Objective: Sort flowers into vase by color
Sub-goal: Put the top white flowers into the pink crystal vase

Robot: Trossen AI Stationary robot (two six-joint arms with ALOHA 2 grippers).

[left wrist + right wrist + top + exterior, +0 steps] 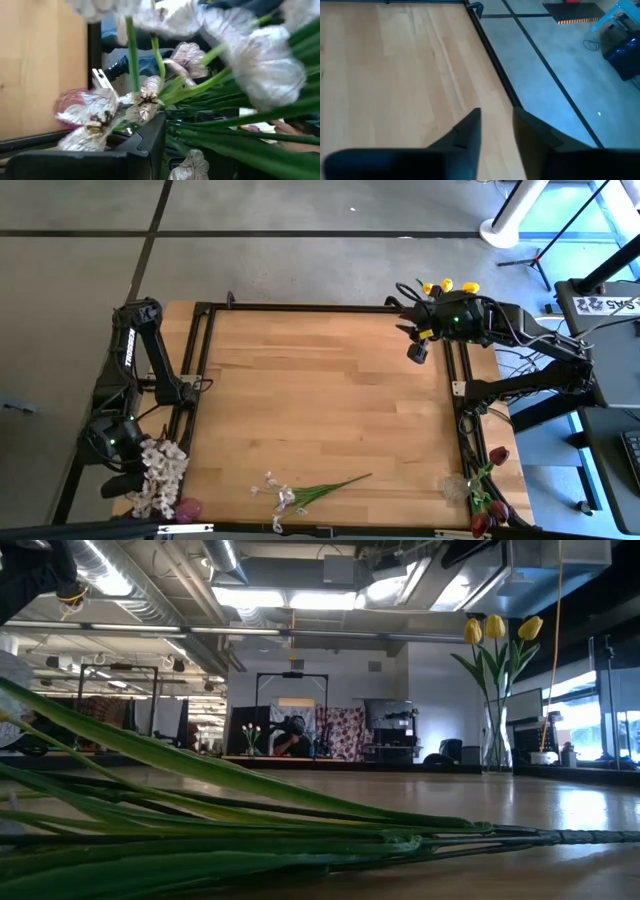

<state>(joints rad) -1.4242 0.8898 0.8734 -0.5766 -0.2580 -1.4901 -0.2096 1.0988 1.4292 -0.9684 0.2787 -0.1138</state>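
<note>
A bunch of white-pink blossoms [160, 475] sits at the table's near left corner. It fills the left wrist view [150, 100] with green stems running across. My left gripper [122, 483] is right beside the bunch. Whether it holds a stem does not show. Yellow tulips [445, 285] stand in a glass vase [495, 745] at the far right corner. My right gripper [497, 111] hovers next to them [408, 315], over the table's far edge, open with nothing between its fingers. Dark red tulips [490, 490] are at the near right corner. One white-pink spray [300, 495] lies flat near the front edge.
A black metal frame [300, 308] runs round the wooden tabletop [320, 400]. A pink-purple round thing [187, 508] sits by the white-pink bunch. The lying spray's long green stems and leaves [250, 820] cross the low view in front. Stands and cables are beyond the right edge.
</note>
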